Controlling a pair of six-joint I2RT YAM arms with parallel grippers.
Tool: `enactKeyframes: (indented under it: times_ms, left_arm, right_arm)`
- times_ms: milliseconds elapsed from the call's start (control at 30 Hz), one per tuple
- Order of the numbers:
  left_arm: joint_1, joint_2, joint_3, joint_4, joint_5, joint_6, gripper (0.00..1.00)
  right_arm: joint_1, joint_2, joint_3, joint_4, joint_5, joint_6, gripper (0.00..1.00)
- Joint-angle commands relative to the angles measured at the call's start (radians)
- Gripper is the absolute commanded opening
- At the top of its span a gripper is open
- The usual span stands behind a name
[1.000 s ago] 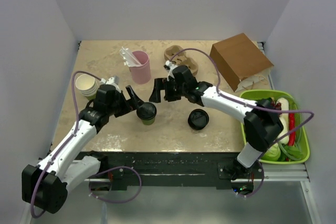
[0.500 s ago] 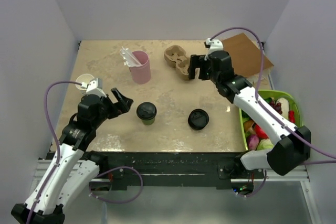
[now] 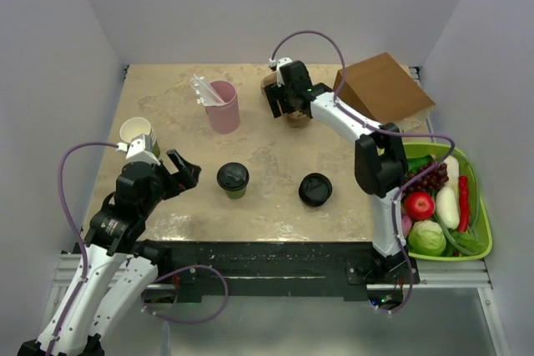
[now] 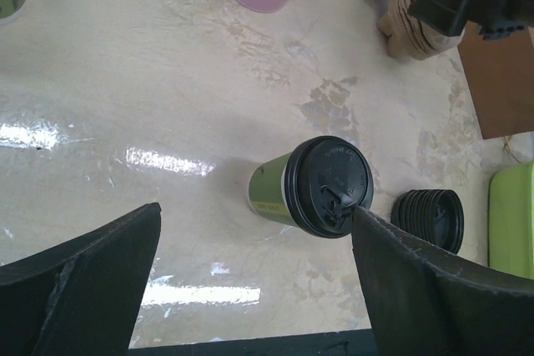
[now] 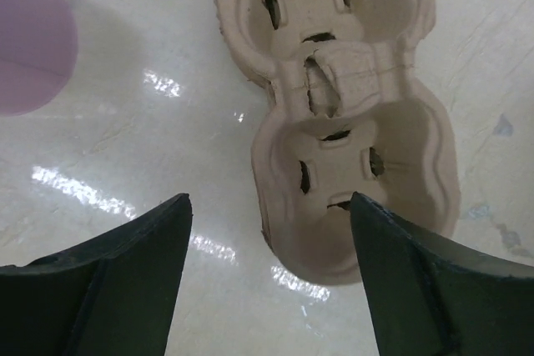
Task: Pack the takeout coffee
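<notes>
Between the fingers of the left gripper (image 3: 182, 171) there is nothing. They stand spread wide, well above the table (image 3: 267, 152) and aimed at the takeout coffee (image 4: 321, 191). That cup stands upright just ahead of them, near the middle of the tabletop, with a stack of black lids (image 3: 315, 189) lying apart on its right.

It looks like a light thing to lift: a small paper cup, greenish on the side, under a snapped-on black plastic lid. Whether it is filled cannot be seen, so it is best kept upright. The paper wall is likely soft and would dent under a hard squeeze, and the glossy lid could slip or pop off if used as a handle. The safer hold is probably across the side wall, just under the lid's rim, where the cup is stiffest.

At the far side, the right gripper (image 3: 278, 106) hangs over the pulp cup carrier (image 5: 350, 122), likewise wide open and empty, with the pink cup (image 3: 223, 106) nearby.
</notes>
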Motion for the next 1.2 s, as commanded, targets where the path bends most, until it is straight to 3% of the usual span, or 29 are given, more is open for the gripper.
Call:
enactKeyframes:
  times_ms: [0,100,133,500,567,633,700,767,900,1167]
  left_arm:
    - [-0.004,0.016,0.016,-0.002,-0.029,0.015,1.00]
    - [-0.003,0.027,0.013,0.004,-0.024,0.014,1.00]
    - [-0.004,0.032,0.011,0.004,-0.030,0.014,1.00]
    - [-0.002,0.021,0.020,0.001,-0.043,0.021,1.00]
    - [-0.002,0.021,0.019,0.002,-0.041,0.021,1.00]
    - [-0.004,0.022,0.019,0.002,-0.041,0.021,1.00]
    - [-0.004,0.025,0.019,0.001,-0.041,0.023,1.00]
    - [-0.002,0.027,0.019,0.001,-0.040,0.023,1.00]
    - [-0.004,0.027,0.019,0.001,-0.044,0.021,1.00]
    - [-0.003,0.030,0.020,0.001,-0.040,0.021,1.00]
  right_arm:
    - [0.006,0.060,0.120,-0.046,0.055,-0.001,0.75]
    - [0.006,0.070,0.117,-0.008,0.080,0.035,0.66]
    - [0.007,0.066,0.108,0.010,0.094,0.052,0.55]
    - [0.006,0.111,0.126,0.027,0.060,0.083,0.38]
    - [0.006,0.106,0.126,0.030,0.051,0.089,0.27]
    - [0.006,0.103,0.127,0.035,0.042,0.089,0.23]
    - [0.006,0.105,0.137,0.027,0.045,0.091,0.23]
    - [0.006,0.115,0.150,0.006,0.058,0.092,0.34]
    - [0.006,0.145,0.173,-0.028,0.072,0.089,0.40]
    - [0.008,0.165,0.184,-0.050,0.086,0.089,0.40]
